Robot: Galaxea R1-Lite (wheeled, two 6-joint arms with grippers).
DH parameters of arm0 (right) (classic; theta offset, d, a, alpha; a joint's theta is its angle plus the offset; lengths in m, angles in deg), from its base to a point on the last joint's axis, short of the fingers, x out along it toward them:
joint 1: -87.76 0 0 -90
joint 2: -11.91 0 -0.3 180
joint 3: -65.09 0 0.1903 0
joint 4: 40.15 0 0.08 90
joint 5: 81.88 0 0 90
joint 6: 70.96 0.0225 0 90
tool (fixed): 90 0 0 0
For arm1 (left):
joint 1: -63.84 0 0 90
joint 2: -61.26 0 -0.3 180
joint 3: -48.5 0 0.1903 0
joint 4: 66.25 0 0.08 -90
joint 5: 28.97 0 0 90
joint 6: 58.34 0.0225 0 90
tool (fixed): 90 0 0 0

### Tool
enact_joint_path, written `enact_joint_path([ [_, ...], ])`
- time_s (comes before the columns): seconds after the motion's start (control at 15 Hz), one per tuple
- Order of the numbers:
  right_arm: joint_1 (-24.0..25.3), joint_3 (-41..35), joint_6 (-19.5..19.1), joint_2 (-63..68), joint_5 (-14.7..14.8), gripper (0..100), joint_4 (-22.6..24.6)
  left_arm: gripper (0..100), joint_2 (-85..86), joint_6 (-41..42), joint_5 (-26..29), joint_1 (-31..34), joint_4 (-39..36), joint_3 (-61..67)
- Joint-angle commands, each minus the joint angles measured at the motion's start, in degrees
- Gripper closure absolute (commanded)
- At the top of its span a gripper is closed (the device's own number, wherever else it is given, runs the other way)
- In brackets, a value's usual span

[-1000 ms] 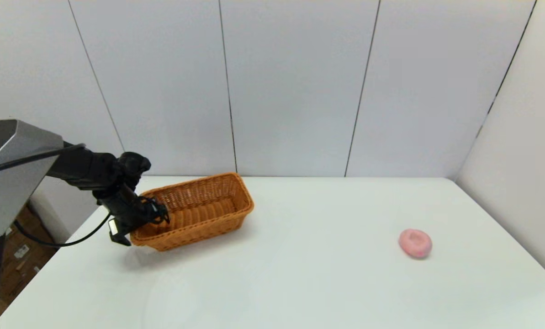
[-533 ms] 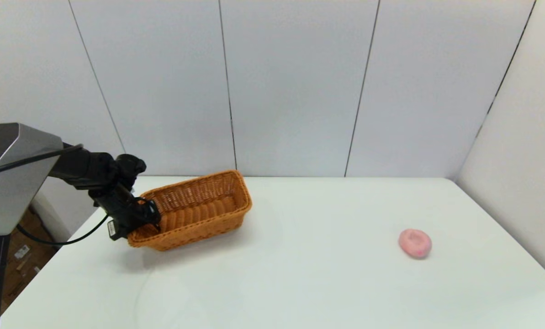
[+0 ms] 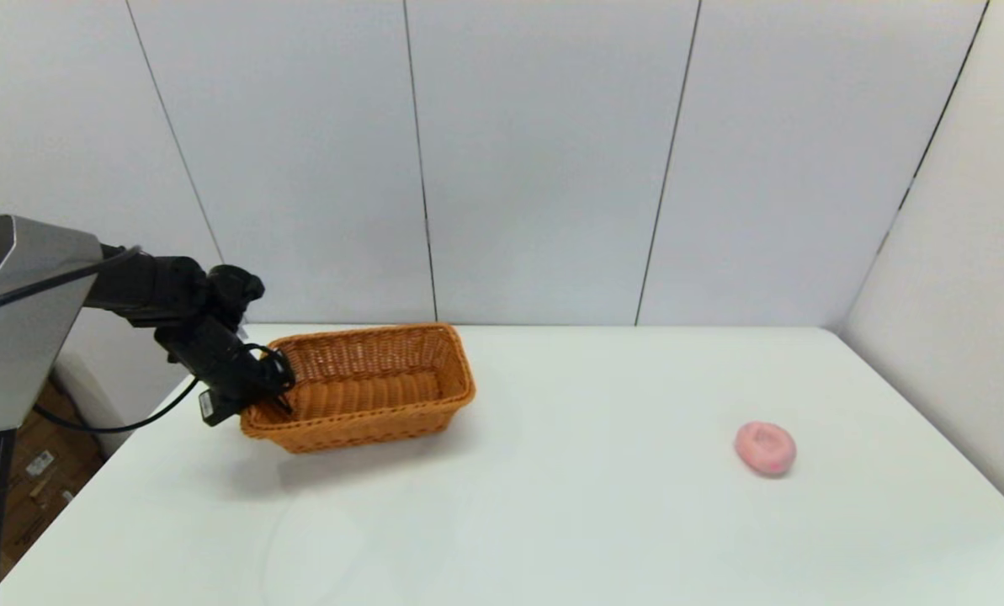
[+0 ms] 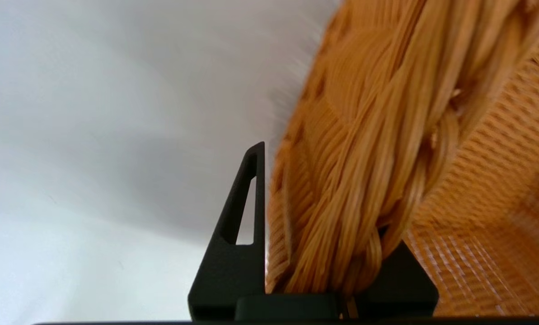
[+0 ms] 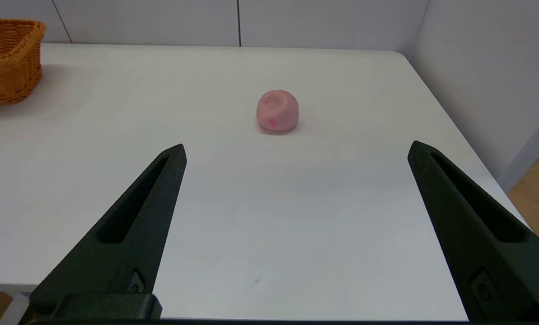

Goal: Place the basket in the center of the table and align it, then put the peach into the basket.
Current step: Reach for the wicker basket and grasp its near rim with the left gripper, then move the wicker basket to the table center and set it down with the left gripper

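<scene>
1. Basket (image 3: 367, 389) sits at the left part of the desk (image 3: 552, 505), well apart from the peach (image 3: 766, 448) on the right part.
2. Left pincer (image 3: 273, 396) pinches the braided rim at its left end.
3. Right pincer (image 5: 296, 151) is spread wide, low at the desk's near edge, peach beyond it.
</scene>
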Motion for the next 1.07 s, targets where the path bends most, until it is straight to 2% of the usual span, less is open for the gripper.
enact_joint_path([
  [0.07,0.06,0.00,-0.20,0.07,-0.20,0,-0.11,100,1.58,-1.71,6.25,0.06,1.21,-1.22],
  [0.6,0.06,0.00,-1.08,-0.01,-0.55,0,-0.20,100,7.47,-1.98,19.25,-1.53,6.05,-1.75],
  [0.87,0.06,0.18,-1.34,0.07,-0.90,0,-0.20,100,7.11,-2.59,18.90,-11.11,7.45,-5.09],
  [1.07,0.06,0.18,-1.26,-0.01,-0.82,0,-0.20,100,2.54,-7.78,17.76,-18.23,11.41,-12.91],
])
